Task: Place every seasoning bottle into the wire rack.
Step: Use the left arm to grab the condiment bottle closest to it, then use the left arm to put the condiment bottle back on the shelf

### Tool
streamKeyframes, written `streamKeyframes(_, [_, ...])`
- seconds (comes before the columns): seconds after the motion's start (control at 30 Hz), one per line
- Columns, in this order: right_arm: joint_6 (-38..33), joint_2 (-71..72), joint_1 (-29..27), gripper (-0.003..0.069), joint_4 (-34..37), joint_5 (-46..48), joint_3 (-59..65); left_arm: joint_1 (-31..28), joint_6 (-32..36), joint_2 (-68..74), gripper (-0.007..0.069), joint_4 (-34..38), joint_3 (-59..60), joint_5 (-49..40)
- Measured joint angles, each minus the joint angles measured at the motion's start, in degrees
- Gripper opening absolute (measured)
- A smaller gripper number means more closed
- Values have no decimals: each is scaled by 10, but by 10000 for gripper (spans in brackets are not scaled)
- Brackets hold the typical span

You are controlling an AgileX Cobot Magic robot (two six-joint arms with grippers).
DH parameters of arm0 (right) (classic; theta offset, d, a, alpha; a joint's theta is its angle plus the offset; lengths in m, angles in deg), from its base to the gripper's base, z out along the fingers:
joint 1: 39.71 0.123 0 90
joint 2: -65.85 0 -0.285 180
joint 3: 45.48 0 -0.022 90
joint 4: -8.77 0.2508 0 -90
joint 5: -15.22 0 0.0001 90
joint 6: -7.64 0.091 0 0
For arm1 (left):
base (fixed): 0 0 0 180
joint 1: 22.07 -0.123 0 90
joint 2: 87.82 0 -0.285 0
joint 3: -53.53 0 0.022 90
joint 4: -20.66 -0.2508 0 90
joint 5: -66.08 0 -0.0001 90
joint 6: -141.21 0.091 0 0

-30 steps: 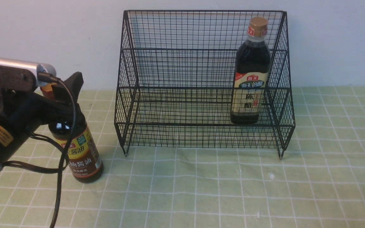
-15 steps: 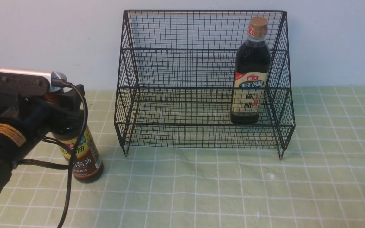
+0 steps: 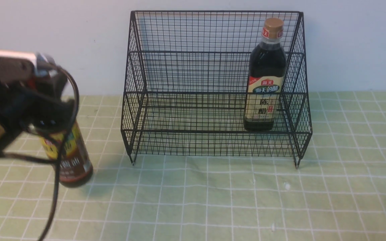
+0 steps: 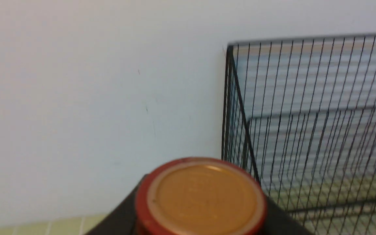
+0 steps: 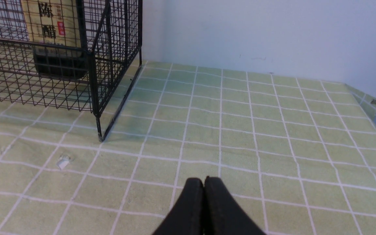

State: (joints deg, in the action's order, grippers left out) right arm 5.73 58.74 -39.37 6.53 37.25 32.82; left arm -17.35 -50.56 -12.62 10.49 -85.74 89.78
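Observation:
The red-capped seasoning bottle (image 3: 70, 160) stands left of the wire rack (image 3: 193, 67), leaning slightly, its base at or just above the cloth. My left gripper (image 3: 54, 107) is shut on its neck. In the left wrist view the red-rimmed cap (image 4: 201, 195) sits between my dark fingers (image 4: 117, 220), with the rack (image 4: 305, 114) beside it. The gold-capped seasoning bottle (image 3: 265, 77) stands upright at the right end of the rack's lower tier, and its label (image 5: 52, 32) shows behind the mesh (image 5: 109, 49). My right gripper (image 5: 203, 182) is shut and empty, low over the cloth, right of the rack.
A green checked cloth (image 3: 213, 201) covers the table. A pale wall (image 3: 45, 40) runs close behind the rack. The cloth's right edge (image 5: 370, 104) shows in the right wrist view. A small white speck (image 5: 63, 161) lies near the rack's front right foot.
My left gripper closed on the red-capped bottle's neck. Arm and bottle have since shifted left together, away from the rack. The gold-capped bottle stayed put.

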Motion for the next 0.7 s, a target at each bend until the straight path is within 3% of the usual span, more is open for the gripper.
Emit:
streamKeyframes(0.17, [0,0,0,-15,0,0,0,2,-20,-23,257,-14,-95,-28])
streamKeyframes(0.37, [0,0,0,-15,0,0,0,48,-80,4,257,-73,-200,-33])
streamKeyframes(0.7, [0,0,0,-15,0,0,0,135,-93,178,257,-102,-370,-40])
